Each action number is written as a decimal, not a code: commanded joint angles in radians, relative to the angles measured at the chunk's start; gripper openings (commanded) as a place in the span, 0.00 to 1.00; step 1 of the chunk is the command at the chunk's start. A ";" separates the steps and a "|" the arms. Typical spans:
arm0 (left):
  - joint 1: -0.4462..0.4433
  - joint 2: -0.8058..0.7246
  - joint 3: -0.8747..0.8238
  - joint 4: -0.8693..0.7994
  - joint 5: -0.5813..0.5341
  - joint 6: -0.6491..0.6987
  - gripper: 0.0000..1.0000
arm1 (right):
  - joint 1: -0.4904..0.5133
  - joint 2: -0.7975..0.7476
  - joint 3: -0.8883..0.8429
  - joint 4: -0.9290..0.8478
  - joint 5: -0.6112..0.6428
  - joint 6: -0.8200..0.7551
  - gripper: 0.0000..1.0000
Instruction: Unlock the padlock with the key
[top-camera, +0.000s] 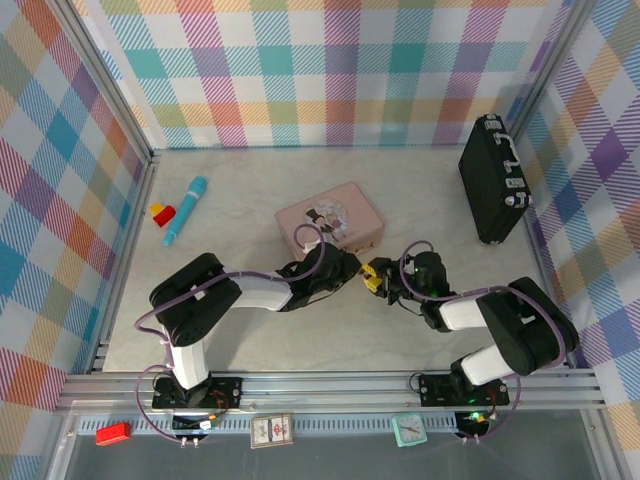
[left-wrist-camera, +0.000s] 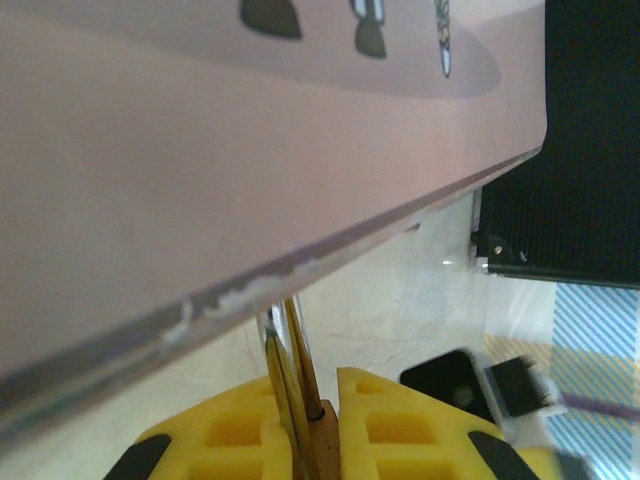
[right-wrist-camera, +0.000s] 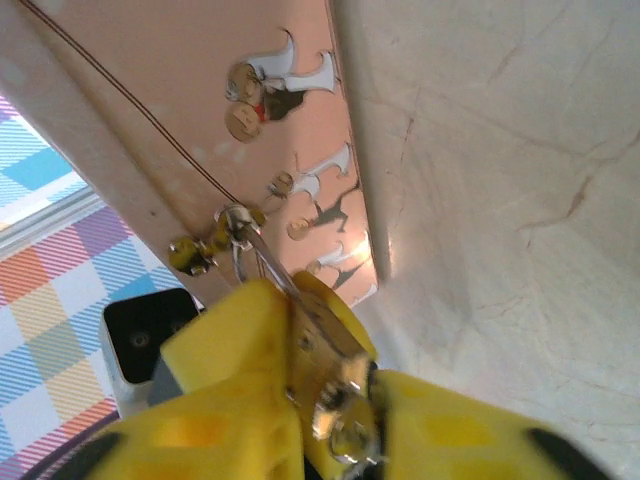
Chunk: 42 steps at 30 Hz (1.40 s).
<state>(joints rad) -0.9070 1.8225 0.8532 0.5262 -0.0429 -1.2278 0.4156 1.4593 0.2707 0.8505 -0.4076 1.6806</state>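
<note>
Item, padlock (right-wrist-camera: 325, 360): brass body with a thin silvery shackle (right-wrist-camera: 245, 240), lodged between the yellow fingers of my left gripper (right-wrist-camera: 295, 300) over the middle of the worktop (top-camera: 250, 190), shackle pointing at the tin. Whether my right gripper's fingers clamp its lower end or stand loose beside it I cannot tell. Item, left gripper (left-wrist-camera: 308, 385): fingers drawn close on the padlock, seen edge-on. Both grippers sit near each other in the top view. Obstruction, pink illustrated tin (top-camera: 330, 222): flat on the worktop, directly ahead of both grippers. Its pale edge runs just above my left fingers, and its pictured lid is close behind the shackle. Item, black case (top-camera: 493, 180): on edge at the far right, well apart. Items, teal marker (top-camera: 185, 210) and red-and-yellow block (top-camera: 161, 212): together at the far left, well apart. Below the near rail: a red object (top-camera: 113, 433), a small card (top-camera: 271, 430) and a small clock (top-camera: 408, 430). Surround: plaid walls (top-camera: 330, 70).
</note>
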 joint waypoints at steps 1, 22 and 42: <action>-0.023 -0.078 0.008 -0.033 0.012 -0.001 0.00 | -0.022 -0.067 0.064 -0.130 -0.062 -0.188 0.47; 0.112 -0.218 -0.059 -0.199 0.032 0.113 0.00 | 0.365 -0.464 0.182 -0.824 0.391 -1.507 0.45; 0.150 -0.263 -0.113 -0.168 0.151 0.092 0.00 | 0.560 0.026 0.125 -0.096 0.725 -1.983 0.35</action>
<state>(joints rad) -0.7631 1.6157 0.7406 0.2668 0.0776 -1.1370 0.9661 1.4616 0.4053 0.5945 0.2550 -0.2214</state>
